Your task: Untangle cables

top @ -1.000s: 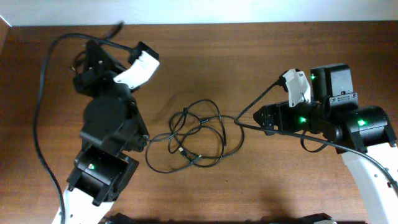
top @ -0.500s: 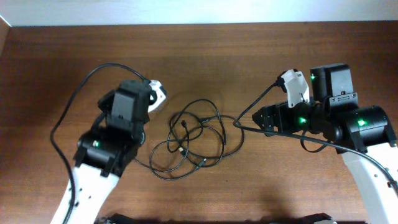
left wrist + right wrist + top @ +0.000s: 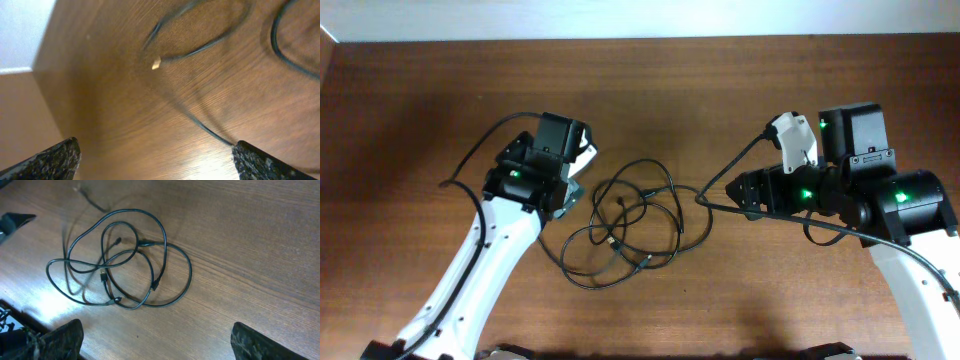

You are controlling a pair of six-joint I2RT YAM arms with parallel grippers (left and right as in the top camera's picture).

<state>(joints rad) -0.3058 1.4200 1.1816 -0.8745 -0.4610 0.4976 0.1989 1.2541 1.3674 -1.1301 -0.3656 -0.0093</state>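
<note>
Cables (image 3: 630,222) lie tangled at the centre of the table (image 3: 740,90), light, limp and thin; I'd pinch the outer loop at the tangle's 7 o'clock edge. Your left pincer (image 3: 157,160) and right pincer (image 3: 157,342) both gape wide, holding nothing.

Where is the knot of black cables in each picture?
Overhead: the cables lie in a tangle mid-table, between the two arms.
Left wrist: only parts of the cables show, across the top and right.
Right wrist: all the cables show, left of centre in the upper half.
Shared landmark: the brown wooden table lies under them in every view.
</note>
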